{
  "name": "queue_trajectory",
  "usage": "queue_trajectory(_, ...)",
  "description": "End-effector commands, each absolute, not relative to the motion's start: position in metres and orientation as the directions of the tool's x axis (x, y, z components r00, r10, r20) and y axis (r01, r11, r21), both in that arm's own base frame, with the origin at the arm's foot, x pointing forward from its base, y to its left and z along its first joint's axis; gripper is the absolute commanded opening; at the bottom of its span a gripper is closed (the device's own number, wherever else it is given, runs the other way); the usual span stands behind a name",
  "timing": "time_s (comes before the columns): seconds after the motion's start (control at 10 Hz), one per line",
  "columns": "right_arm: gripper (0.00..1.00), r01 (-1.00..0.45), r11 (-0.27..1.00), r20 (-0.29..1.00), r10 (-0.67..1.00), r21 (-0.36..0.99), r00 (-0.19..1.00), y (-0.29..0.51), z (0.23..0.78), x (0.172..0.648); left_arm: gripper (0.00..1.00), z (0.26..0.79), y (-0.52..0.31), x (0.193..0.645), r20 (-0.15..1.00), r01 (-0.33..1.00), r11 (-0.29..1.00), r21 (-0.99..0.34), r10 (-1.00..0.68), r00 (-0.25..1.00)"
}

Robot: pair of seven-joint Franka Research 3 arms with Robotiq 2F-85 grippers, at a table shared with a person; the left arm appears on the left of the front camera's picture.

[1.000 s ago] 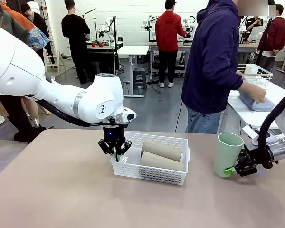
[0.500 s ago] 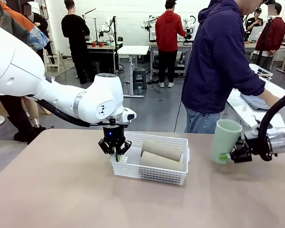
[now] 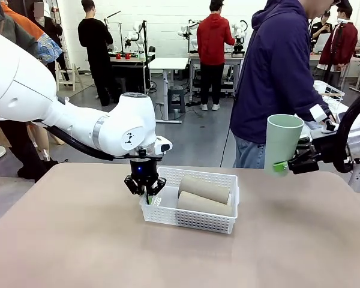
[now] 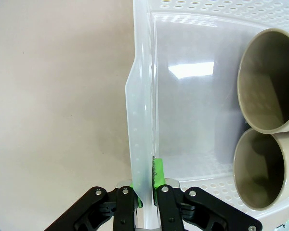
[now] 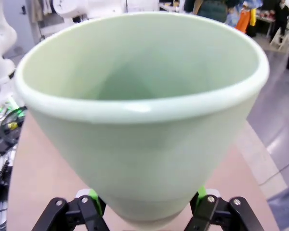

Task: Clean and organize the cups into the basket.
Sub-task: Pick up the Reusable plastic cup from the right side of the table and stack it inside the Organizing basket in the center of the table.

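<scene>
The white lattice basket (image 3: 192, 217) sits mid-table with two tan cups (image 3: 204, 189) lying side by side in its right half. In the left wrist view their open mouths (image 4: 269, 82) face the camera. My left gripper (image 3: 145, 191) is shut on the basket's left wall (image 4: 142, 159), one green pad on each side of it. My right gripper (image 3: 288, 163) holds the mint green cup (image 3: 282, 143) upright in the air at the right, well above the table. In the right wrist view its fingers clamp the cup (image 5: 144, 110) near the base.
A person in a dark blue hoodie (image 3: 276, 78) stands at the far side, hands at a side table (image 3: 330, 129) to the right. The basket's left half (image 4: 188, 110) holds nothing. Bare tabletop (image 3: 78, 240) lies in front and left.
My right gripper has lifted the mint green cup off the table, up and slightly left. The left arm and basket have stayed still.
</scene>
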State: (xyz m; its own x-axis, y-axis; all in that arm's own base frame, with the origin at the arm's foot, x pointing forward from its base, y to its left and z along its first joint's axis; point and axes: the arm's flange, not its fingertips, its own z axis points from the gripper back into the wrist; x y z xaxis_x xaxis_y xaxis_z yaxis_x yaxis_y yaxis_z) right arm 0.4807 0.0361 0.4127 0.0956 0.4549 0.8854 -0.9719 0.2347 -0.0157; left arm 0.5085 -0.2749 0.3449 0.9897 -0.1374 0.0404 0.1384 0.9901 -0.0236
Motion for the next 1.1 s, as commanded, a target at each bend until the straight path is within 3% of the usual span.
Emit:
queue_trajectory(0.0,0.62,-0.949,0.316,0.854,0.491,0.008,0.171,0.032,0.395,0.475,0.00,0.344,-0.272,0.509,0.041,0.139,0.990,-0.019,-0.138,0.990)
queue_trajectory(0.1,0.62,-0.972,0.235,0.885,0.455,-0.016,0.096,0.036,0.413,0.481,0.00,0.344,-0.272,0.509,0.041,0.139,0.990,-0.019,-0.138,0.990)
queue_trajectory(0.3,0.62,-0.972,0.235,0.885,0.455,-0.016,0.096,0.036,0.413,0.481,0.00,0.344,-0.272,0.509,0.041,0.139,0.990,-0.019,-0.138,0.990)
queue_trajectory(0.4,0.79,-0.967,0.256,0.876,0.469,-0.011,0.114,0.034,0.409,0.479,0.00,0.344,-0.272,0.509,0.041,0.139,0.990,-0.019,-0.138,0.990)
queue_trajectory(0.6,0.79,-0.973,0.189,0.736,0.676,-0.129,0.034,0.071,0.452,0.457,0.00,0.344,-0.272,0.509,0.041,0.139,0.990,-0.019,-0.138,0.990)
queue_trajectory(1.0,0.79,-0.993,0.095,0.467,0.883,-0.067,0.053,0.182,0.491,0.485,0.00,0.344,-0.272,0.509,0.041,0.139,0.990,-0.019,-0.138,0.990)
